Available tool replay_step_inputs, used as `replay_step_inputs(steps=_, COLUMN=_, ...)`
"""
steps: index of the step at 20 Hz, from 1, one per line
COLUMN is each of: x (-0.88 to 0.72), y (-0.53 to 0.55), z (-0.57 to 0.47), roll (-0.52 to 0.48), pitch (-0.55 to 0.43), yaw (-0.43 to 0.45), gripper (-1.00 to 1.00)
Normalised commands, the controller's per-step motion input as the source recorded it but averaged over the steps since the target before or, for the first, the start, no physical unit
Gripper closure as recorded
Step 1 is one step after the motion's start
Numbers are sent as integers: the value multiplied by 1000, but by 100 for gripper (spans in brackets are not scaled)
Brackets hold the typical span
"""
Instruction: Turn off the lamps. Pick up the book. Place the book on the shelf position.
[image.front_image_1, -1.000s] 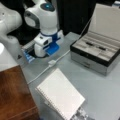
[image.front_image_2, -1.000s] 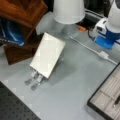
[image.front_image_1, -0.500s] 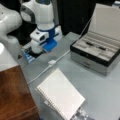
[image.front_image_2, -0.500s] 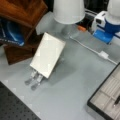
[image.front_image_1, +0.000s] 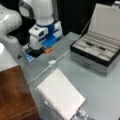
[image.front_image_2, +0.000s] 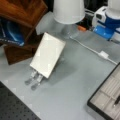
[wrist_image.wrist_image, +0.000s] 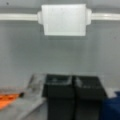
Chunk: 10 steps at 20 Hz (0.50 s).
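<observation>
Wrist view shows the gripper (wrist_image.wrist_image: 73, 92) with its two dark fingers pressed together, clenched on nothing, hanging over the grey table (wrist_image.wrist_image: 60, 57) just short of the white inline switch (wrist_image.wrist_image: 64, 19) on the lamp cord (wrist_image.wrist_image: 15, 17). Taking that switch as the landmark: in a front view the switch (image.front_image_1: 51, 62) lies on the cord between the robot arm (image.front_image_1: 45, 27) and the book (image.front_image_1: 61, 96); the arm's hand sits just beyond the switch toward that view's top left, near an orange tab (image.front_image_1: 48, 50).

The book leans tilted on its silver stand (image.front_image_1: 80, 115), on the near side of the switch, untouched, with its wire coils along the lower left edge. In a front view the book (image.front_image_2: 48, 57) stands well to the left of the switch (image.front_image_2: 103, 54), and the lamp (image.front_image_2: 68, 11) with its pale shade is up the cord from the switch. The shade looks white, but I cannot tell whether it is lit.

The shelf position (image.front_image_1: 15, 92), the flat top of the reddish-brown block, lies left of the switch and beside the book; nothing rests on it. The grey case (image.front_image_1: 96, 53) sits open to the right of the switch.

By my judgement the work is at its first step: the pincer is at the switch, the book is not picked up, and the shelf position is not yet filled
</observation>
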Motion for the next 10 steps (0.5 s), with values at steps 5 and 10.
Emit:
replay_step_inputs(steps=5, x=44, y=-28, z=181, roll=-3, pitch=141, yaw=87, gripper=-100)
replay_step_inputs(steps=10, x=-6, y=-15, z=158, roll=1, pitch=128, yaw=93, gripper=-100)
